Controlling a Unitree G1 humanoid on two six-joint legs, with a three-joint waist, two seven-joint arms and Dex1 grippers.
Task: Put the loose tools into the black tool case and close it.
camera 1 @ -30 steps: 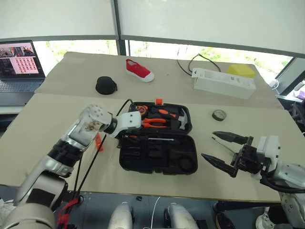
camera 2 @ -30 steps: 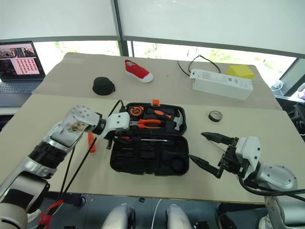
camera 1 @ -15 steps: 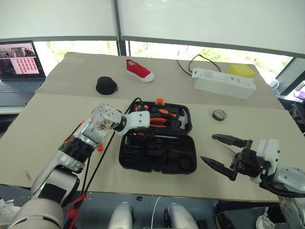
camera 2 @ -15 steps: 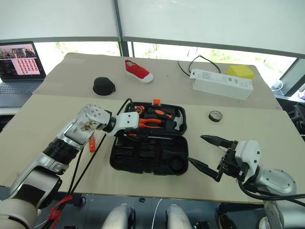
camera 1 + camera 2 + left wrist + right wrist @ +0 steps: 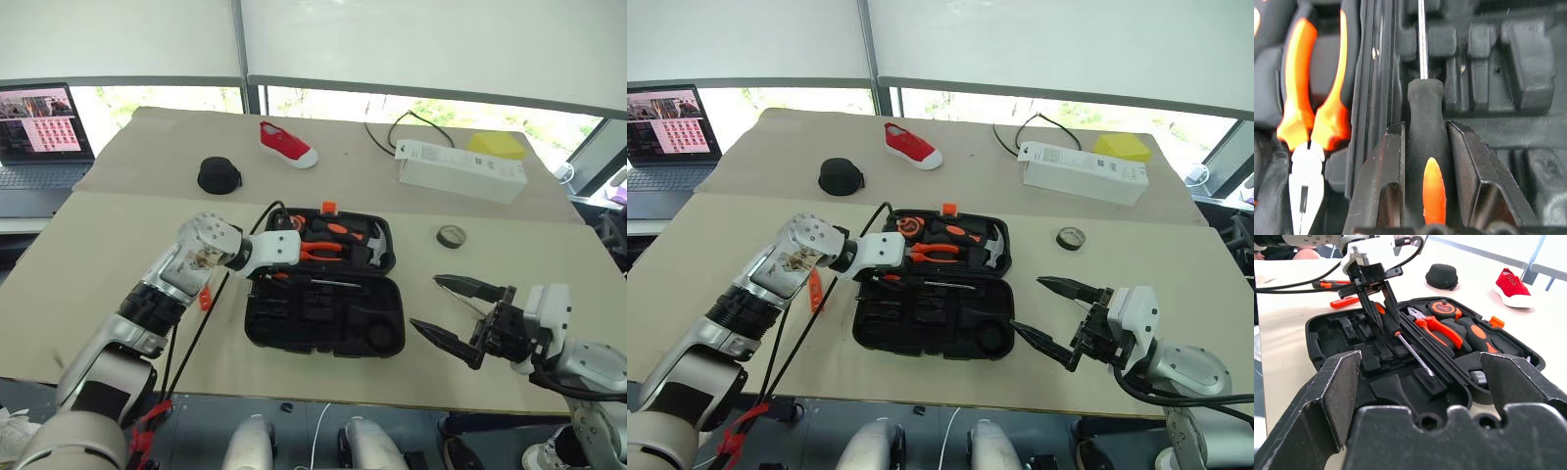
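L gripper [image 5: 1425, 161]: we're clamped on a screwdriver [image 5: 1400, 340] by its black-and-orange handle, fingers [image 5: 1386, 166] on both flanks; shaft runs fwd over the moulded slots.
R gripper [image 5: 460, 318]: spread wide, holding nothing, hovers off the case's right side, well apart from it.
Case [image 5: 387, 338]: black tool case lies open flat mid-table, lid half away from us w/ pliers [image 5: 318, 251], tape measure and hammer already seated; near half mostly bare slots.
Screwdriver pos: tip end lies over the near half just beside the hinge line; we can't tell whether the shaft already touches the slot.
Loose tools left: small orange tool [image 5: 813, 291] on the table just left of the case, partly behind our L arm. More black-and-orange tools [image 5: 1330, 284] lie on the table beyond the case's left end in the R wrist view; too small to sort.
Handling, screwdriver: we judge it light, stiff, thin. Steel shaft is slick and rolls, so the handle is the place to grip, as now. Rubbery handle shouldn't slip.
Handling, case: we judge rigid plastic, light enough to skid when pushed. For closing, take the lid at its far rim near the orange latch [image 5: 326, 208].
Risk: screwdriver sitting proud of its slot would block the lid.
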